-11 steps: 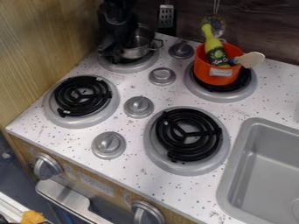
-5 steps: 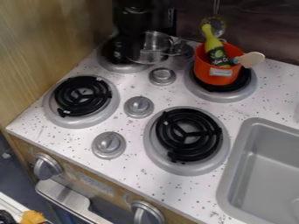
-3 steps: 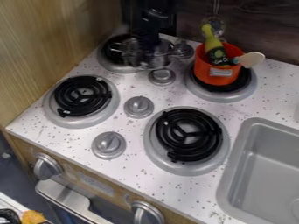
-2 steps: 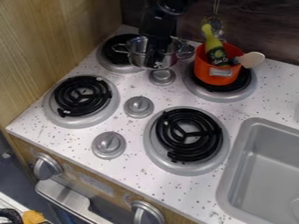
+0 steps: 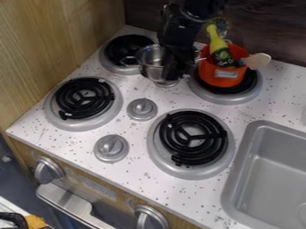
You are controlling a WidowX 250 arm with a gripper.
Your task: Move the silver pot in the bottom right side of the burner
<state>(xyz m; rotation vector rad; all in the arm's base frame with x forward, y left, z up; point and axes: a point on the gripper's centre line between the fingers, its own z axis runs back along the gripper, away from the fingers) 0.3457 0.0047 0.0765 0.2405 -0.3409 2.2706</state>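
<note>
While the arm (image 5: 200, 10) comes in from the top edge, its black gripper (image 5: 173, 71) hangs down over the rear part of the stove top, between the two back burners. The pincer is closed on the silver pot (image 5: 154, 70), pinching its side, with the dark fingers hiding part of the vessel. The pot is roughly upright, its open top facing up. It appears in front of the gap between the back burners, partly covering a round knob (image 5: 167, 84); whether it touches that knob cannot be told. One of its loop handles points toward the back left burner (image 5: 124, 48), and the other reaches toward the orange pot (image 5: 222, 76).

The orange pot sits on the back right burner (image 5: 233, 99), holding a yellow-green bottle (image 5: 218, 44) and a spoon (image 5: 257, 61) with a pale head, which leans out over the rim. The front right burner (image 5: 192, 136), with its black coil in a silver surround, lies nearer the viewer than the silver pot, which is well apart from it. Left of it is the front left burner (image 5: 85, 97), and two more knobs, one (image 5: 142, 108) behind the other (image 5: 111, 148), stand between them. A grey sink (image 5: 272, 179) is set into the speckled counter (image 5: 137, 179) at the right.
</note>
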